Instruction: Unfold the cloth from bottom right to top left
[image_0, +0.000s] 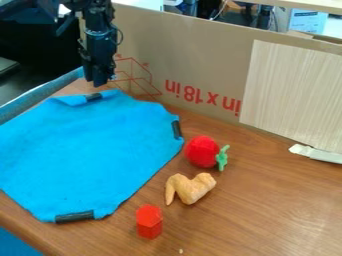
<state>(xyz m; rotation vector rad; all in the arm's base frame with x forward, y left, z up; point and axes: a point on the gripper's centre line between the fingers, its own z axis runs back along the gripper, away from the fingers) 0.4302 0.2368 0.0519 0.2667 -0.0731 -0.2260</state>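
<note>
Blue cloth spread mostly flat on left of wooden table, just below claw in view. Far edge, with black strip, lies nearest claw; contact unclear. Claw points down; cannot tell how far open or whether holding anything. Cloth's long axis unclear, left side cut off. Red print upside down on cardboard.

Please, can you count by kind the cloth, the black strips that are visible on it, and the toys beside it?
Blue cloth: 1
Black strips: 3
Red toy with green stem: 1
Toy chicken wing: 1
Red block: 1
Total: 7
</note>
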